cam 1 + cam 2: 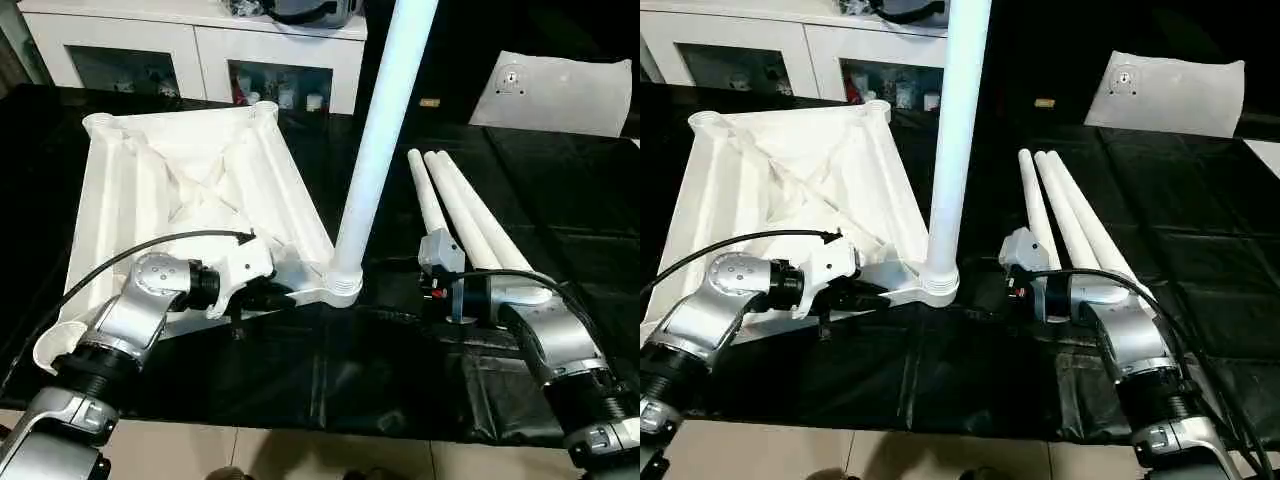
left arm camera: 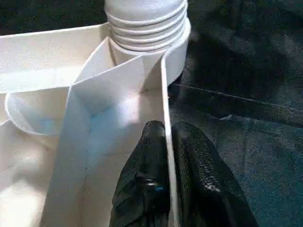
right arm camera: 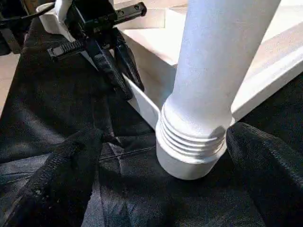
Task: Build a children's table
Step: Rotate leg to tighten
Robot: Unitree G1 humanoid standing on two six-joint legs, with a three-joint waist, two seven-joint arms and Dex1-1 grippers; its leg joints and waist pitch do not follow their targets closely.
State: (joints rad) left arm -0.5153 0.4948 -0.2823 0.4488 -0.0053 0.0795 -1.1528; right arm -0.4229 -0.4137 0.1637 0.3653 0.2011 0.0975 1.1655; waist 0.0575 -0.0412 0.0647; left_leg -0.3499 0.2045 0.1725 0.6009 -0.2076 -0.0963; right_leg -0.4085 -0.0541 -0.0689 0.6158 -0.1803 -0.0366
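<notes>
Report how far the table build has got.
Done: one leg stands upright in the near corner socket of the upside-down tabletop. In hand: the left gripper pinches the tabletop's rim, while the right gripper sits open just short of the leg's ribbed base. Left: three loose legs lying on the black cloth.

bright overhead light | white plastic glares | wrist views soft

A black-covered table point(image 1: 330, 370) carries the upturned tabletop point(image 1: 170, 190) and three loose legs point(image 1: 465, 215).
</notes>
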